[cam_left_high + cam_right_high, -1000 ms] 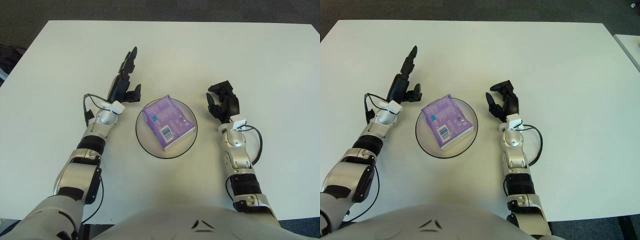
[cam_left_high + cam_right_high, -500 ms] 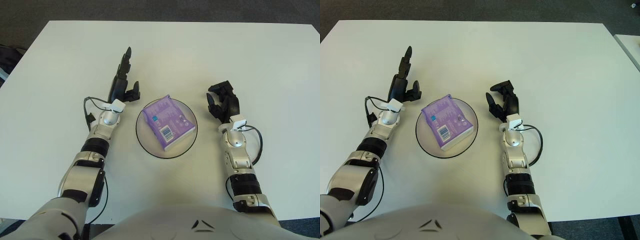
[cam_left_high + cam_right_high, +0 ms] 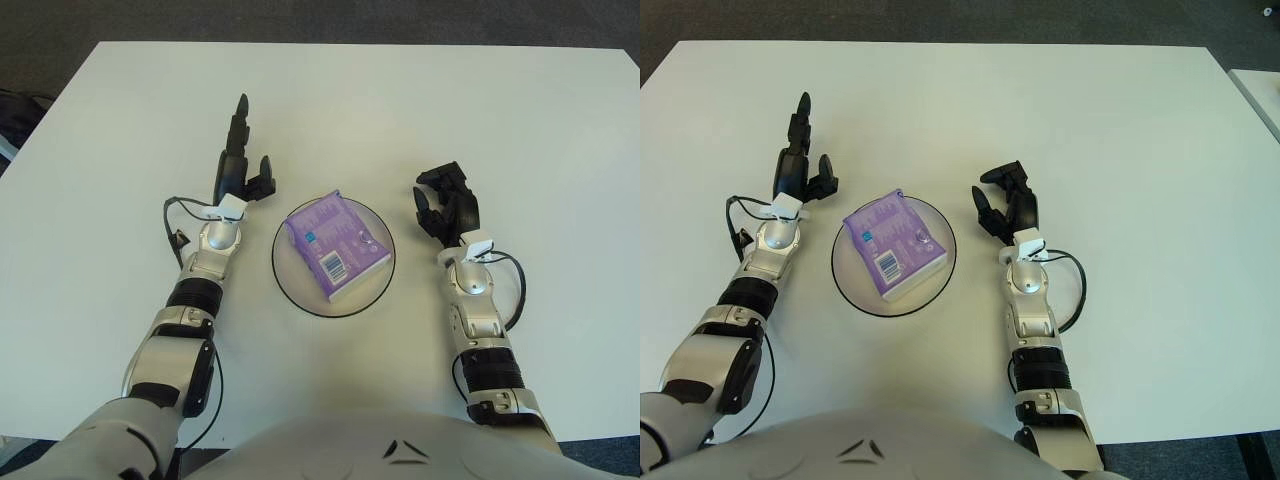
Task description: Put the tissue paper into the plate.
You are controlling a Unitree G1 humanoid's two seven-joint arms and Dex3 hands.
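White table (image 3: 520, 110) holds one plate (image 3: 287, 283) toward its near edge, one purple tissue pack (image 3: 334, 246) inside it. Right hand (image 3: 447, 203) beside it stays loosely curled, empty. Left hand (image 3: 239, 166), fingers extended and empty, has swung upright toward the far edge.

One tissue pack (image 3: 335, 245), one plate (image 3: 290, 280), one table (image 3: 540, 120), two hands.

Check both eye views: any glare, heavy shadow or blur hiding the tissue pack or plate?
Left eye view: even light, tissue pack and plate rim sharp, no glare. Right eye view: same, with faint shadows only beside the left hand and right hand.
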